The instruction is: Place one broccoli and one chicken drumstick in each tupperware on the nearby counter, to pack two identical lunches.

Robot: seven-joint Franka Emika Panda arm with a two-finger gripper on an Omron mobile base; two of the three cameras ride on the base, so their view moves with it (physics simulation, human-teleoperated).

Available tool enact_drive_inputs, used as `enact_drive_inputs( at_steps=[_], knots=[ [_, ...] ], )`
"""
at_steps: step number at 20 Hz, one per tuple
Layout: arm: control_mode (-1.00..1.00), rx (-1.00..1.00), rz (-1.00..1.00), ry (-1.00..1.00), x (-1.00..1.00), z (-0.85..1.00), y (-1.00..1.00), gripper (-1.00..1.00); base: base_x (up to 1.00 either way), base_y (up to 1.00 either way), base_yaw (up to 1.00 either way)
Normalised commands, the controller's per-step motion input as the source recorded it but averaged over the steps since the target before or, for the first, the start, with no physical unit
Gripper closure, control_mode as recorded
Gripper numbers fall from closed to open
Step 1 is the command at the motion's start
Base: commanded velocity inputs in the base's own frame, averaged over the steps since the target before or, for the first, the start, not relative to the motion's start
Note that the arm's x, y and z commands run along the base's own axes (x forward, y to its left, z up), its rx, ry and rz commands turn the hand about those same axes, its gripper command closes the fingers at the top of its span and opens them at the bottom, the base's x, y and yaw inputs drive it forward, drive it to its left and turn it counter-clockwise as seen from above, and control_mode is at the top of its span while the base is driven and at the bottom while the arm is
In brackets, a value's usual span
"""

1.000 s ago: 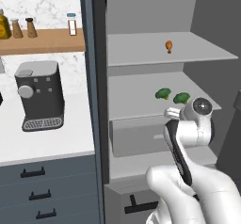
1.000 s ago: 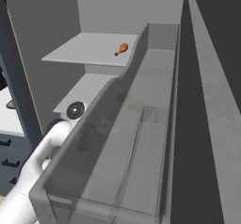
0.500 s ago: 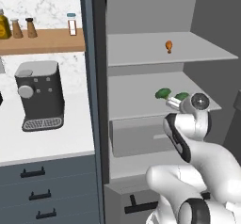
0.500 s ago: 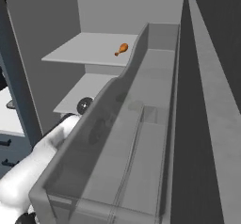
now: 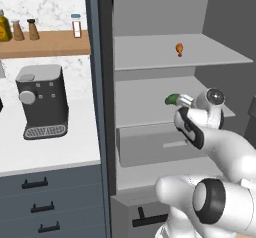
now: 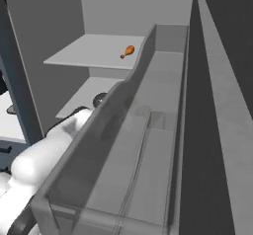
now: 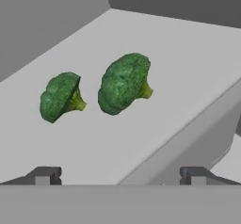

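Two green broccoli florets lie side by side on a grey fridge shelf (image 7: 155,44), the smaller one (image 7: 60,96) to the left of the larger one (image 7: 123,82) in the hand view. My gripper (image 7: 120,175) is open and empty, a short way in front of them. From the left base view the hand (image 5: 184,103) reaches over the middle shelf, and one broccoli (image 5: 171,99) peeks out beside it. An orange chicken drumstick (image 5: 179,48) (image 6: 128,51) lies on the shelf above. The white counter (image 5: 75,144) is to the left. The tupperware is out of view.
The fridge stands open, with a crisper drawer (image 5: 150,147) under the middle shelf. Its door bin (image 6: 148,130) runs close along the arm's right. A dark coffee machine (image 5: 42,102) sits on the counter, and bottles stand on a wooden shelf (image 5: 45,42).
The hand has pushed forward over the middle shelf toward the broccoli, now covering one floret in the left base view. The jaws stayed open.
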Motion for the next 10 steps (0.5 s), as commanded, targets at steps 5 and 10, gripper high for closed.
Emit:
enact_drive_inputs(
  at_steps=[5,10],
  knots=[
    [-1.0,0.04,0.0,0.0,0.45,0.0,-0.24,-1.0,0.0,0.0,0.0],
    [-1.0,0.03,0.0,0.02,0.43,-0.03,-0.24,-1.0,0.0,0.0,0.0]
  ],
)
